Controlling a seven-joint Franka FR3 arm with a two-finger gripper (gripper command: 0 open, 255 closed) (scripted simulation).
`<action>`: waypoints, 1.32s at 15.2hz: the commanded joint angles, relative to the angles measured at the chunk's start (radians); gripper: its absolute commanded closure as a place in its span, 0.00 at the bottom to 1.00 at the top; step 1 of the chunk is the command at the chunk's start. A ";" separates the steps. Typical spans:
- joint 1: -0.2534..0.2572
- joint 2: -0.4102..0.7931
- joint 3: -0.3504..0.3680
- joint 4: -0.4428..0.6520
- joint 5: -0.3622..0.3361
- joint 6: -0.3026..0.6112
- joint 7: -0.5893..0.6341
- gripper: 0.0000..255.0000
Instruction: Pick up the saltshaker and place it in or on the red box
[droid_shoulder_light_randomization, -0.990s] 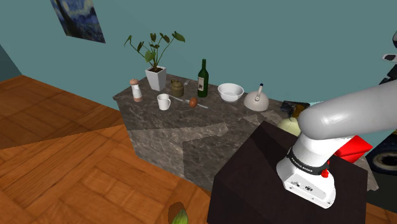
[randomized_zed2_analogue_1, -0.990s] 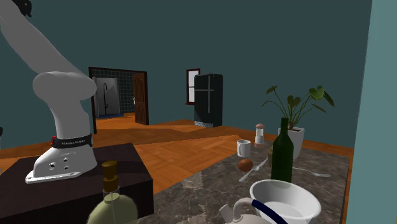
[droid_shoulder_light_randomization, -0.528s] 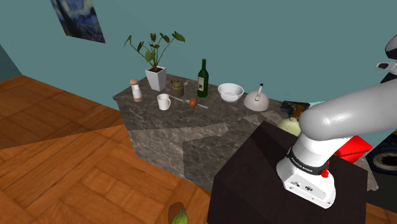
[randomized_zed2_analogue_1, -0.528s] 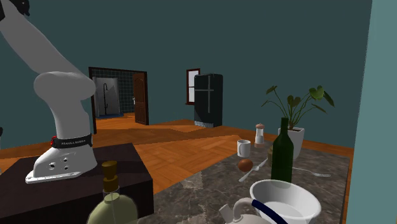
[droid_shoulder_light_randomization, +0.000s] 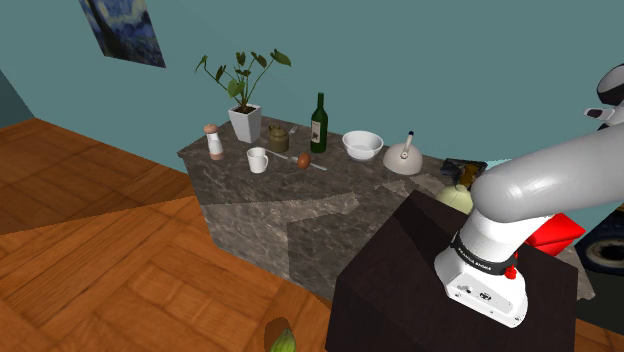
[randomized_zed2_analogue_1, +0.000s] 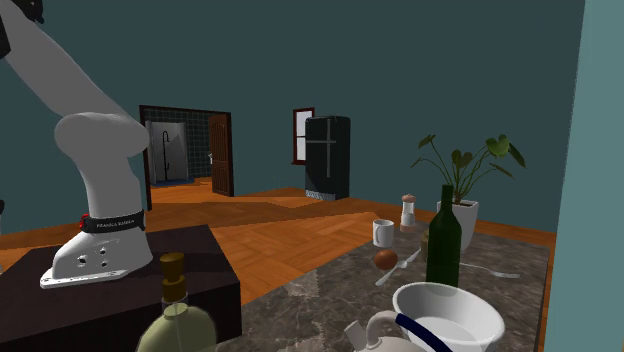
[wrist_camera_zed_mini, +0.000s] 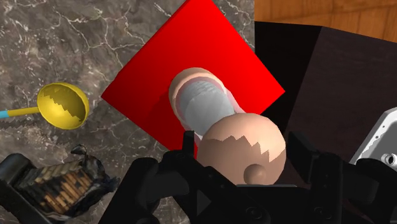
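My gripper (wrist_camera_zed_mini: 245, 159) is shut on a saltshaker (wrist_camera_zed_mini: 205, 107) with a grey body and tan ends; its black fingers (wrist_camera_zed_mini: 189, 147) clasp the near tan end. The shaker hangs directly over the red box (wrist_camera_zed_mini: 146, 95), which lies flat on the marble counter (wrist_camera_zed_mini: 76, 38) beside the dark stand (wrist_camera_zed_mini: 343, 70); whether it touches the box I cannot tell. In the shoulder view the red box (droid_shoulder_light_randomization: 557, 232) peeks out behind the arm's base. A second, similar shaker (droid_shoulder_light_randomization: 213, 141) stands at the counter's far left end.
A yellow ladle (wrist_camera_zed_mini: 62, 106) and a dark crumpled basket-like thing (wrist_camera_zed_mini: 57, 178) lie beside the red box. Along the counter stand a potted plant (droid_shoulder_light_randomization: 244, 118), white mug (droid_shoulder_light_randomization: 258, 160), green bottle (droid_shoulder_light_randomization: 319, 124), white bowl (droid_shoulder_light_randomization: 362, 145) and kettle (droid_shoulder_light_randomization: 403, 157).
The arm's hand at the shoulder view's right edge has shifted slightly. The things on the counter have not moved.
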 joint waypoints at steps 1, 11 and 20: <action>0.001 0.000 -0.001 0.000 0.000 0.001 0.000 1.00; -0.010 -0.001 0.027 0.021 0.014 -0.030 -0.006 0.00; -0.030 -0.003 0.094 0.086 0.053 -0.114 -0.021 0.00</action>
